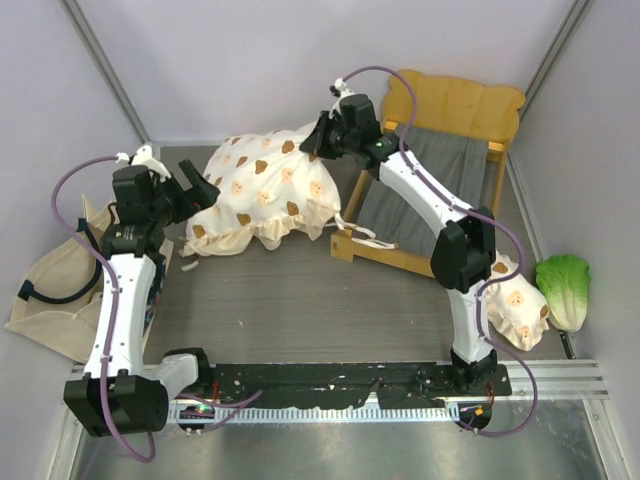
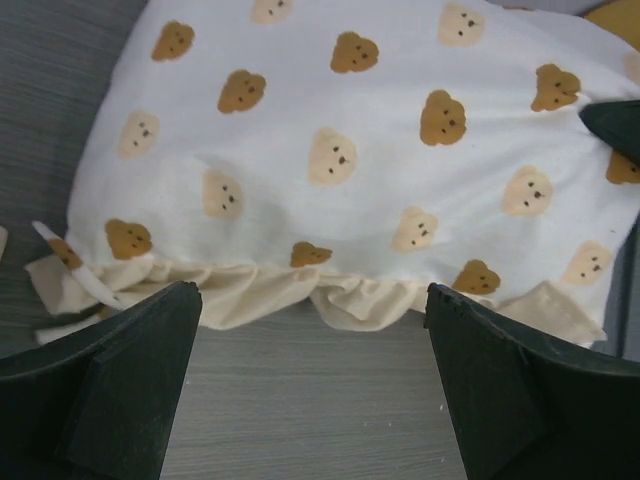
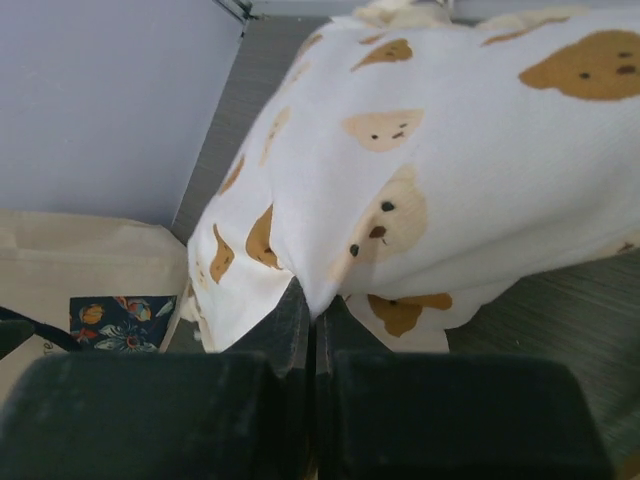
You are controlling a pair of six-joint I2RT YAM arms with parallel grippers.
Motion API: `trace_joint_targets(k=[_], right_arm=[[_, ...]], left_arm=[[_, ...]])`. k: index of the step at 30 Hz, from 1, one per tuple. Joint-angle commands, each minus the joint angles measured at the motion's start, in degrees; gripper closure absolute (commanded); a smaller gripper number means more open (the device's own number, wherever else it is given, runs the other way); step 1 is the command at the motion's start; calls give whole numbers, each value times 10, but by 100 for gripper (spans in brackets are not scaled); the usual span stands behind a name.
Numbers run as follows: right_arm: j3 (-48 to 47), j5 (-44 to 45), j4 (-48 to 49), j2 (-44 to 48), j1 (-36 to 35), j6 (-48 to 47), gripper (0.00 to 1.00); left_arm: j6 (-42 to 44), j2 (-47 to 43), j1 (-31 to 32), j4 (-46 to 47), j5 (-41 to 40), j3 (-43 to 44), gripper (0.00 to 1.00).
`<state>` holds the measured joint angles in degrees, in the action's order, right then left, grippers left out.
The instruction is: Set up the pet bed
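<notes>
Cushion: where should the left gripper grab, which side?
The ruffled hem facing the left gripper, approached low from the cushion's left: a thin flap on the table, while the body is puffy. The right gripper pinches the far side.

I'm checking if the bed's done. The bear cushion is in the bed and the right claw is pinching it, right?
Not quite. The cushion isn't in the bed; it lies on the table beside it, as the top view shows. The right claw is pinching it, yes.
</notes>
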<state>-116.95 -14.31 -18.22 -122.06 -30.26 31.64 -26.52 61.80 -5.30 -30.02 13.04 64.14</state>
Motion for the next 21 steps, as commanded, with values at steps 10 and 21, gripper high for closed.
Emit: trace_joint_targets(k=[10,21], right_arm=[[-24,17,-63,277,114,-68,99],[311,-41,-15,404,396,-51,99]], left_arm=[[-12,59,-11,36,78,99,0],[-93,125,6,182,219,87,0]])
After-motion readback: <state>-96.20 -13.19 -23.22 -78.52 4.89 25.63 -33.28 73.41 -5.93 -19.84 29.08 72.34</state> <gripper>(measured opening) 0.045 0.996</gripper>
